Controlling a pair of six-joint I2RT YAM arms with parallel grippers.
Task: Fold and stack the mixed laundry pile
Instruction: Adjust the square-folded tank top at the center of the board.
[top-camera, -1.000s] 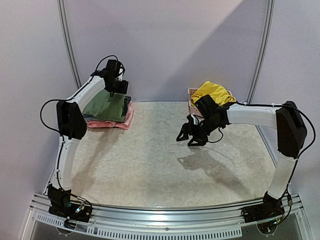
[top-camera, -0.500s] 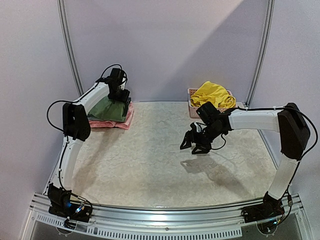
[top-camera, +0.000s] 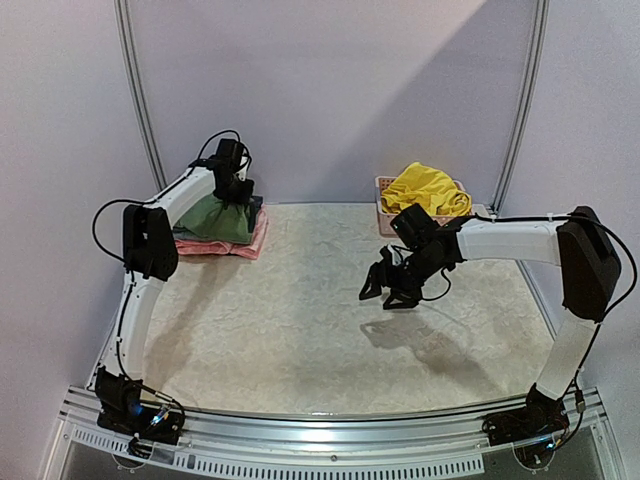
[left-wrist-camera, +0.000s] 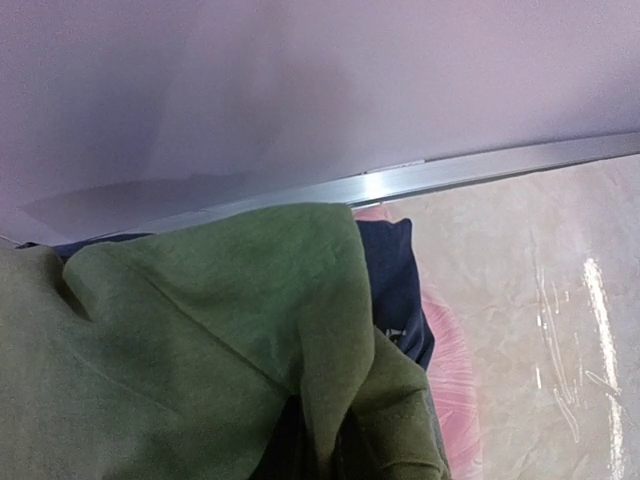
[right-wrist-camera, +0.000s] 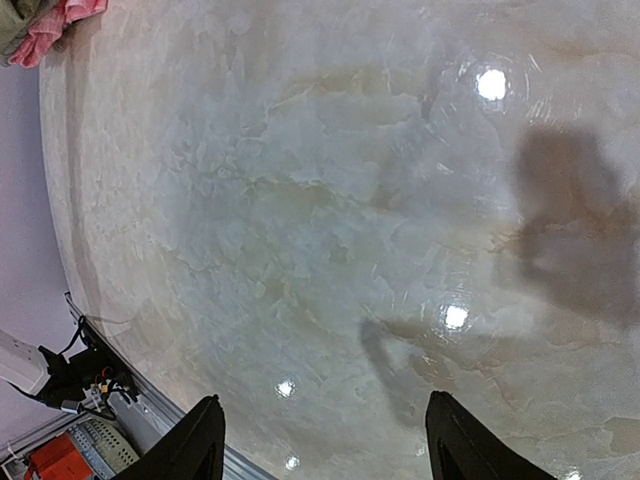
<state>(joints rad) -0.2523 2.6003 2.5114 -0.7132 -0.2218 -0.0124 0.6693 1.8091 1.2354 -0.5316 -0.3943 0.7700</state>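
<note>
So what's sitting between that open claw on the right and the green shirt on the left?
Nothing: only bare marbled tabletop separates the right gripper from the olive-green shirt, clearest in the top view.

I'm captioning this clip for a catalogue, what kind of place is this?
Most likely a robotics lab test cell, not a home laundry room: a left arm and right arm bolted to a marble-patterned table, a plain backdrop on a straight metal frame, and a yellow garment staged in a pink basket.
</note>
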